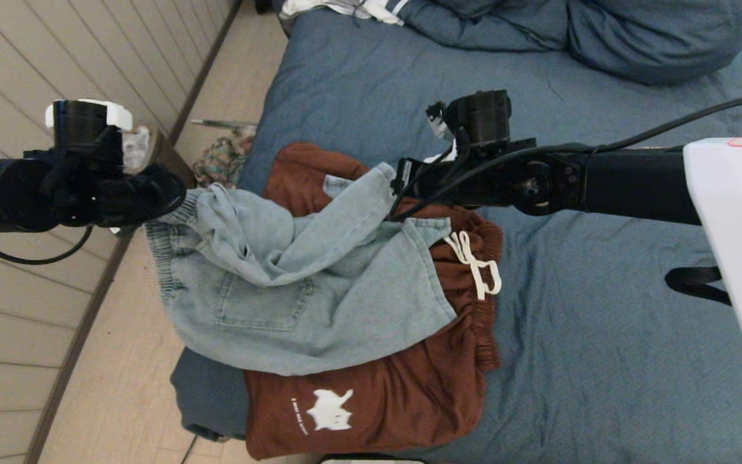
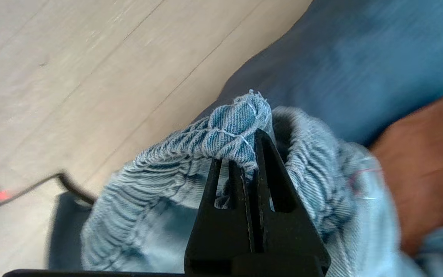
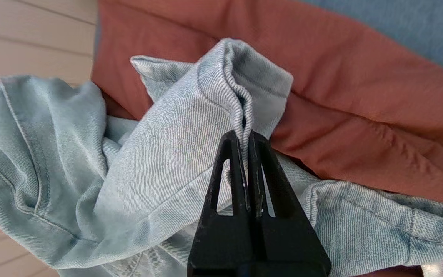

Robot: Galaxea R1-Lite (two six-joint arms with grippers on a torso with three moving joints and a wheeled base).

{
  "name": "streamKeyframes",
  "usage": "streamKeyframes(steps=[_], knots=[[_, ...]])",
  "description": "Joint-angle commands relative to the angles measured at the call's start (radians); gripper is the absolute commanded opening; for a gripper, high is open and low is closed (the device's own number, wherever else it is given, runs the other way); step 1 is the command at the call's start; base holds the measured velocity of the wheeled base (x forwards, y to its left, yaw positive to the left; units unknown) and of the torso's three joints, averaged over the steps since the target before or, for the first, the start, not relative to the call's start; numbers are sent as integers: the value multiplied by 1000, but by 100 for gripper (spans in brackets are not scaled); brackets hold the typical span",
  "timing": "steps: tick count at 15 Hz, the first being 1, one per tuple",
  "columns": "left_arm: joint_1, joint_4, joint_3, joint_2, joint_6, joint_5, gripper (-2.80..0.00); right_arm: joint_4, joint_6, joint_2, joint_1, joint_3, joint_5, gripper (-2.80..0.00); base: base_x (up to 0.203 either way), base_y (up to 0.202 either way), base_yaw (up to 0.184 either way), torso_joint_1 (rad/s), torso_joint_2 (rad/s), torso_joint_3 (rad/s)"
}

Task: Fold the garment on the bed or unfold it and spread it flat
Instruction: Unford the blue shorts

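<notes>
Light-blue denim shorts (image 1: 294, 283) hang slack and bunched between two clamped end effectors above rust-brown shorts (image 1: 377, 399) at the edge of the bed (image 1: 603, 335). The left end effector (image 2: 250, 150) pinches the elastic waistband over the floor side; the right end effector (image 3: 244, 136) pinches what appears to be a leg hem, so the shorts' long axis runs arm to arm

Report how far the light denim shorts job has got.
Done: both grips are set. The left gripper is shut on the elastic waistband of the denim shorts; the right gripper is shut on a hem fold.
In hand: the shorts hang bunched between them, over the brown shorts.
Left: no fold or flat spread shows yet on the bed.
</notes>
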Motion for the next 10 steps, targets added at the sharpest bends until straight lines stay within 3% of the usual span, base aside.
streamKeyframes(steps=[1, 7, 10], knots=[[0, 5, 8, 11, 12, 1, 0, 6, -14, -10, 9, 15, -13, 0, 0, 0, 0, 0, 0, 0], [20, 31, 32, -119, 16, -2, 0, 8, -35, -58, -3, 47, -21, 0, 0, 0, 0, 0, 0, 0], [27, 31, 141, -260, 37, -7, 0, 8, -34, -127, -8, 102, -21, 0, 0, 0, 0, 0, 0, 0]])
